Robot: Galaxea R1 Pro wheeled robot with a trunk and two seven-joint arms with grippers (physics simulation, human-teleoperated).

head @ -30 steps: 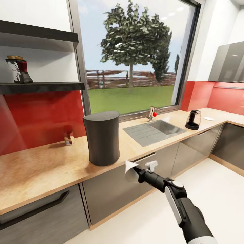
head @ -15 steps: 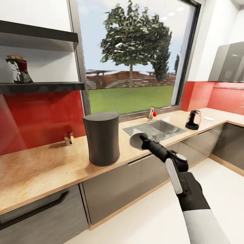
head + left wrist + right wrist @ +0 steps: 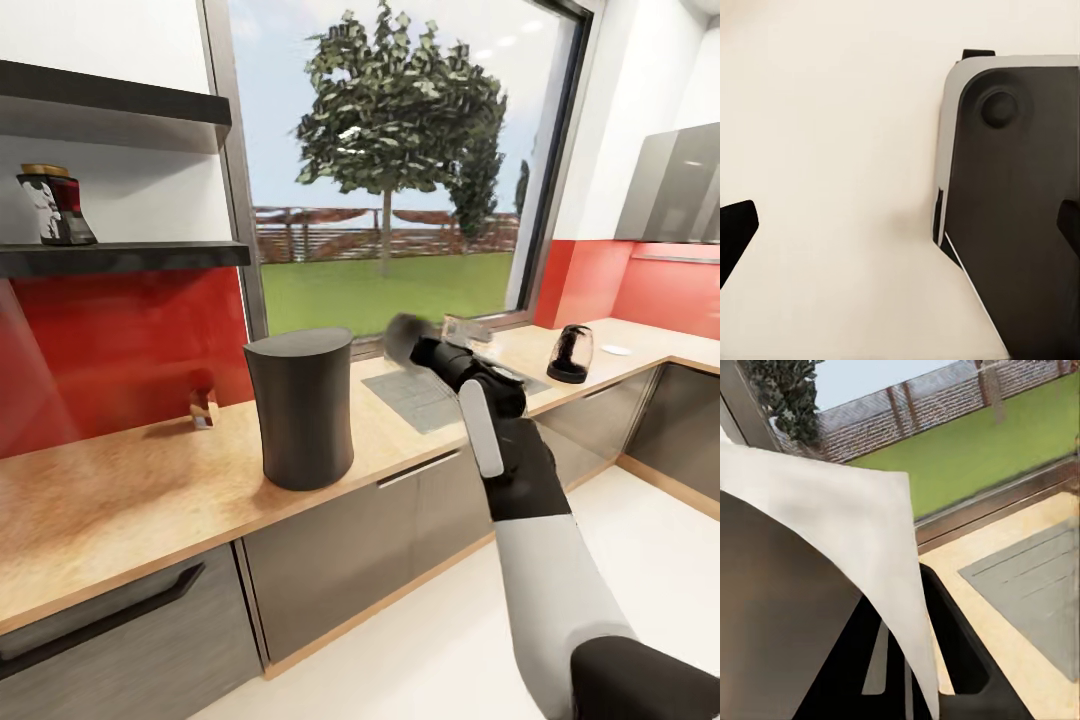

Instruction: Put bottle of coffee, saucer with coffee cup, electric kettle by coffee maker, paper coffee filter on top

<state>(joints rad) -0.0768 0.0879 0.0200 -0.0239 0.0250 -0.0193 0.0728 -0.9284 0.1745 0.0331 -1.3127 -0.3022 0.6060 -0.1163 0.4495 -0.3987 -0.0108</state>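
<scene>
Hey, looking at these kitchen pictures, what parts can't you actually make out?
- Paper filter: in the head view it is a motion-blurred smudge at the right gripper.
- Tap, head view: mostly hidden behind the right arm.
- Small white thing on the far counter: too small to identify.
- Bottle on the shelf: label too small to read.
- Left gripper, left wrist view: fingertips cut off by the edges.

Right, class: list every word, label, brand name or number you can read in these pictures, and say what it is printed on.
None can be read.
bottle of coffee: its label shows red, white and black patches, too blurred to read.
small jar on the countertop: label too small to read.
</scene>
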